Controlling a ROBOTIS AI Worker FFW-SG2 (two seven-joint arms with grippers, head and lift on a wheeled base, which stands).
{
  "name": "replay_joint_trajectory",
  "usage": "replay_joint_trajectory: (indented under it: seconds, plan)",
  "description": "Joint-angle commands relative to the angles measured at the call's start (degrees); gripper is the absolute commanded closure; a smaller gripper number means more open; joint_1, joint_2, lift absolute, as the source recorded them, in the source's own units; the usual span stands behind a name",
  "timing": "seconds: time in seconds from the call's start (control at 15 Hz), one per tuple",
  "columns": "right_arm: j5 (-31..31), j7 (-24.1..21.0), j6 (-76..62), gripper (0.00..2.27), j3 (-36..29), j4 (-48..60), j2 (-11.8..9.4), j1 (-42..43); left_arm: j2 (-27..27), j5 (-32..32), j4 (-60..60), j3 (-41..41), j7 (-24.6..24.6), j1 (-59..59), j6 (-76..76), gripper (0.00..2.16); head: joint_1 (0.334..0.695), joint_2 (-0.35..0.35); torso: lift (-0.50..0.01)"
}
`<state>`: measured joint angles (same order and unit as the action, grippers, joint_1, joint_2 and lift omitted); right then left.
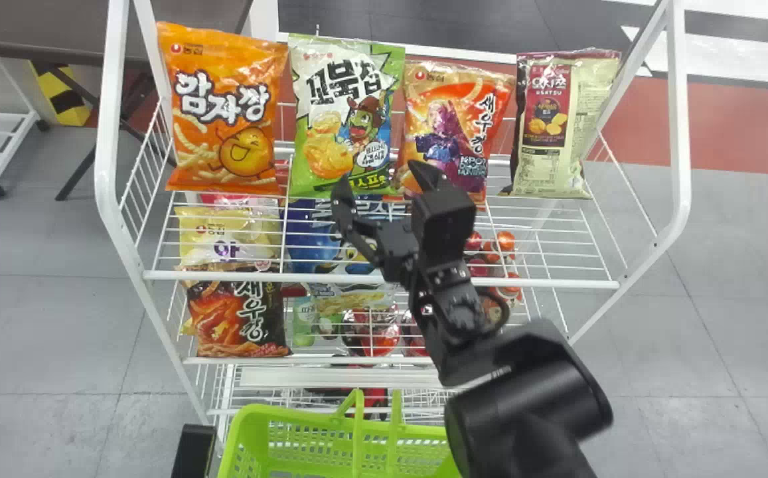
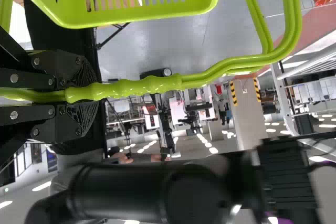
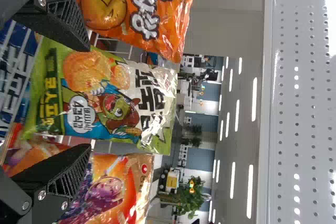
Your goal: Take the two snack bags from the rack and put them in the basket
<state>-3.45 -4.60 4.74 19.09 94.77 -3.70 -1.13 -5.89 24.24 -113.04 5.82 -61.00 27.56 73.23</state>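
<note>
At upper centre, the green bag (image 1: 344, 113) — likely light, crushable, best pinched mid-body — is being faced by the spread right gripper (image 1: 380, 172), the basket handle (image 2: 149, 85) being clenched by the left gripper (image 2: 92, 94).

Orange bag (image 1: 224, 106) at upper left, a green-and-white one (image 1: 344, 113) beside it; lime-green basket (image 1: 304, 419) at bottom; yellow-and-black stripes (image 1: 65, 96) on a base at far upper left.

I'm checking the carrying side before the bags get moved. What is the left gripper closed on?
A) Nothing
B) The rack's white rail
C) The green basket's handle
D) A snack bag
C: in the left wrist view the left gripper has its fingers clamped around the handle of the green basket.
</note>
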Motion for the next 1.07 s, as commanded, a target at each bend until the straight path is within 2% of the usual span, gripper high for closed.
replay_joint_trajectory:
  seconds: [0.0, 0.27, 0.53, 0.67, 0.93, 1.0]
  plan:
    - [1.8, 0.0, 0.3, 0.18, 0.4, -6.4, 0.8, 6.4, -0.1, 0.0, 0.0, 0.3, 0.0, 0.1, 0.0, 2.14, 0.695, -0.154, -0.011]
    - [3.4, 0.0, 0.7, 0.18, 0.2, -14.9, 3.0, 13.7, -0.3, 0.0, 0.0, 0.6, 0.2, 0.2, 0.0, 2.14, 0.695, -0.133, -0.011]
    - [6.3, 0.9, 1.0, 0.20, 0.1, -20.1, 3.3, 16.5, -0.3, 0.0, 0.0, 0.6, 0.1, 0.2, 0.0, 2.14, 0.695, -0.122, -0.011]
    - [8.8, 4.0, 0.8, 0.22, -0.1, -22.8, 3.6, 18.4, -0.3, 0.0, 0.2, 0.6, 0.1, 0.1, 0.0, 2.14, 0.695, -0.121, -0.011]
    - [9.5, 6.6, 2.3, 0.29, -0.2, -23.8, 3.7, 20.5, -0.3, 0.1, 0.5, 0.6, -0.2, 0.1, -0.1, 2.14, 0.695, -0.101, -0.011]
    - [8.7, 6.6, 5.6, 0.38, -0.2, -23.8, 3.7, 21.0, -0.3, 0.1, 0.7, 0.6, -0.4, 0.0, -0.1, 2.14, 0.695, -0.099, -0.011]
